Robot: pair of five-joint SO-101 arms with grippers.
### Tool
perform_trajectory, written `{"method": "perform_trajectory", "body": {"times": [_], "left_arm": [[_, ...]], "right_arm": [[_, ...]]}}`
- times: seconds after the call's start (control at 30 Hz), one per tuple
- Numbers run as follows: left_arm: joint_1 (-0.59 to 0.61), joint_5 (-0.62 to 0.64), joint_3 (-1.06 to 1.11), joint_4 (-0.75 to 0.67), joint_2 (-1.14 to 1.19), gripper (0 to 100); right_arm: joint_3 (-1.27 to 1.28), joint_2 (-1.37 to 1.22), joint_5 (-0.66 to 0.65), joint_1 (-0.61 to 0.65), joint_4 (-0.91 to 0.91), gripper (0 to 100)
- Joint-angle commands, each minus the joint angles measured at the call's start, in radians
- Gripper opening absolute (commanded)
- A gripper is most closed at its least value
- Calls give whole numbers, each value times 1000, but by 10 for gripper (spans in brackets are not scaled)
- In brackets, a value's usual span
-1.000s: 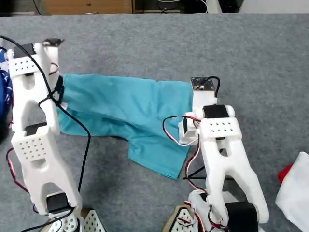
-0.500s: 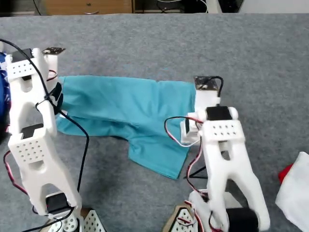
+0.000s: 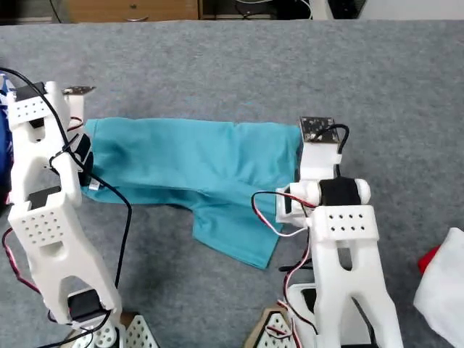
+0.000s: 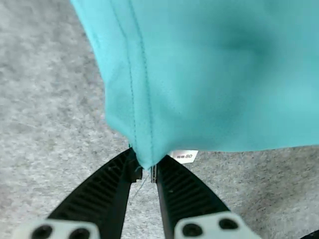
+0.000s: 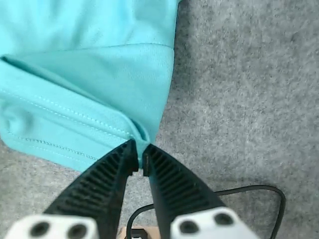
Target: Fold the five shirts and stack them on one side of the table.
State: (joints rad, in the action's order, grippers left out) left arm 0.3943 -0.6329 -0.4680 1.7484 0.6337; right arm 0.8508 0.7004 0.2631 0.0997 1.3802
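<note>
A teal shirt (image 3: 192, 163) lies stretched across the grey table, one sleeve trailing toward the front. My left gripper (image 4: 143, 169) is shut on the shirt's left edge, pinching a fold of teal cloth (image 4: 199, 74) beside a small white tag (image 4: 183, 156). From above, that arm (image 3: 51, 188) stands at the shirt's left end. My right gripper (image 5: 138, 153) is shut on the hemmed right edge of the shirt (image 5: 89, 89). That arm (image 3: 330, 210) stands at the shirt's right end.
A white cloth (image 3: 444, 286) with a bit of red (image 3: 428, 257) beside it lies at the front right edge. Something blue (image 3: 6, 123) shows at the far left behind the left arm. Bare grey table (image 3: 290, 65) spreads behind the shirt.
The left gripper has moved a little toward the front, and the right one has stayed nearly in place. The teal shirt is still stretched between them.
</note>
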Motion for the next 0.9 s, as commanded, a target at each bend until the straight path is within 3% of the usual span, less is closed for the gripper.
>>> {"method": "perform_trajectory", "body": {"times": [0.0, 0.43, 0.63, 0.87], "left_arm": [[6, -18, 2, 9, -65, 18], [0, -18, -8, 8, -7, 19], [0, -20, -8, 8, 8, 19], [-15, -21, -9, 9, 7, 23]], "right_arm": [[4, 30, 2, -8, 3, 5], [128, 28, -94, 213, 3, 5], [147, 28, -120, 217, -21, 5], [143, 30, -241, 217, -23, 31]]}}
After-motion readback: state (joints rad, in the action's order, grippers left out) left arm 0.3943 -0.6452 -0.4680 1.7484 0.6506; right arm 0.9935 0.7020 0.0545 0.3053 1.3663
